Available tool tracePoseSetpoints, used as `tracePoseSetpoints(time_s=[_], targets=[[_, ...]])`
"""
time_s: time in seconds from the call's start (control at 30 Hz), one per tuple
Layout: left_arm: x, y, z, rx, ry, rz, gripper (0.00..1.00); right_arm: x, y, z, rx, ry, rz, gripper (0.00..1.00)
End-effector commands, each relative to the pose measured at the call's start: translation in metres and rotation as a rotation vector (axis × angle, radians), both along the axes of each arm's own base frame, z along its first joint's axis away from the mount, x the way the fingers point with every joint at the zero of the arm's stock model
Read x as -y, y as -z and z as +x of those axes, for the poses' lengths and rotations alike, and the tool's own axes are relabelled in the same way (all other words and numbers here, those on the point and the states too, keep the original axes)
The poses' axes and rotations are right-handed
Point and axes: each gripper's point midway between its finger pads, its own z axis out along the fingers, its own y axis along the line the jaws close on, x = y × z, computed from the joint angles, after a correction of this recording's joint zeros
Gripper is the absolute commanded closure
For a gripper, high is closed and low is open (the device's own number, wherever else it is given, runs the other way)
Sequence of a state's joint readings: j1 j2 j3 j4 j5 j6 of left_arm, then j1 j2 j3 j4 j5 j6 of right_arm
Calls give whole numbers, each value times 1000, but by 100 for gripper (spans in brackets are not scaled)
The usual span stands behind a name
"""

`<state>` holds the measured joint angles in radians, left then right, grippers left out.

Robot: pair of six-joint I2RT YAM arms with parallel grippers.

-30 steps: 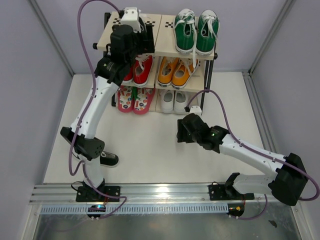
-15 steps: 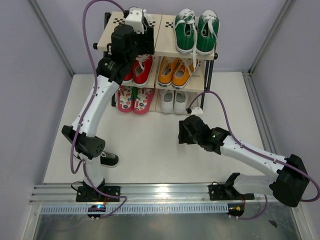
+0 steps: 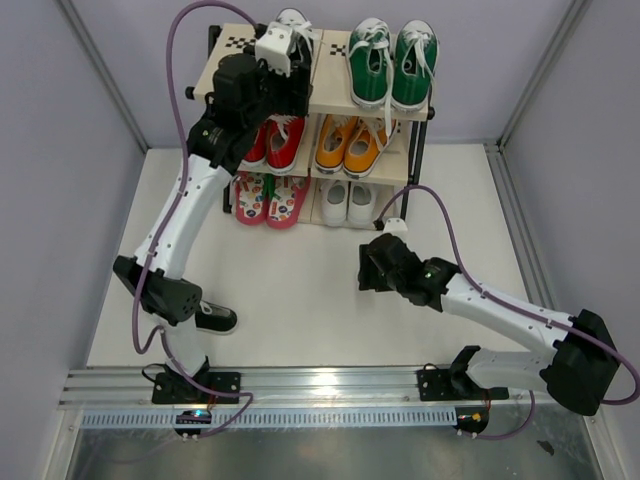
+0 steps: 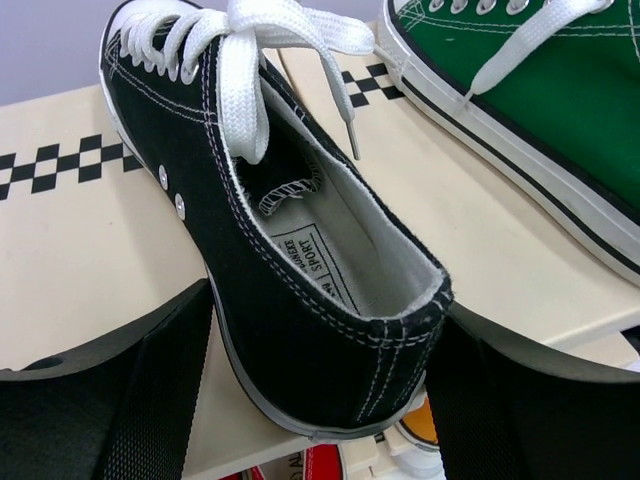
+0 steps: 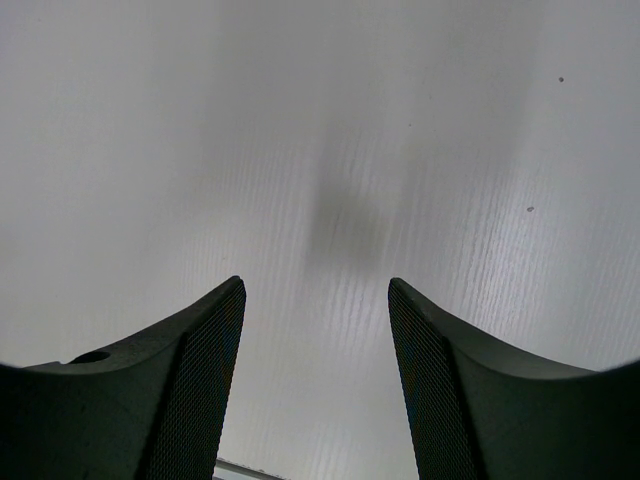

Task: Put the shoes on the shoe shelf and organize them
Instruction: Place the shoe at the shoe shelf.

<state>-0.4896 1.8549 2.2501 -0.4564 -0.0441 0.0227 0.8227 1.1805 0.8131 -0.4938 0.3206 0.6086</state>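
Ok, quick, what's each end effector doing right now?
Left end effector: closed on the black sneaker.
Right end effector: open, holding nothing.

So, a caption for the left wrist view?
Left pincer grips black sneaker at the shelf top, beside green sneaker.

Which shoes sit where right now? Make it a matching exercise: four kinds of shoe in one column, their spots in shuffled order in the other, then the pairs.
Shoes
1. green sneakers
2. flip-flops
3. white shoes
4. held black sneaker

Spots
A. shelf bottom level, left side
B. top level, left side, in the left gripper
C. bottom level, right side
D. top level, right side

Pairs: 1-D, 2-A, 3-C, 4-B
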Motion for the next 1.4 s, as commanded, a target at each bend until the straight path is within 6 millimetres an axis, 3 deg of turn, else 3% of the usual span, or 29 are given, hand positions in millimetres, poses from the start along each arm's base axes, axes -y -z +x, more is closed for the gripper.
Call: tracePoseSetpoints(time_s=[0.0,0.13,0.27,0.4,0.63,1.27,1.37], targets=[[-11,-11,-27,0,84,4,28,2,-13,4,54,35,47,36],[-25,-11,-27,-3,89,-26,28,3,-13,3,54,35,51,36],[-23,-7,-27,-13,107,-15,25,4,-13,3,55,39,52,36],[-23,-1,-15,-39,66,-56,25,4,-14,1,54,45,63,36],[-28,-10,-1,-49,-16,-150,24,10,-15,0,58,57,48,36],[-33,-10,15,-8,-53,-69,24,8,-17,4,59,59,35,36],[-34,-10,11,-10,-45,-55,17,8,-16,4,57,61,36,36]])
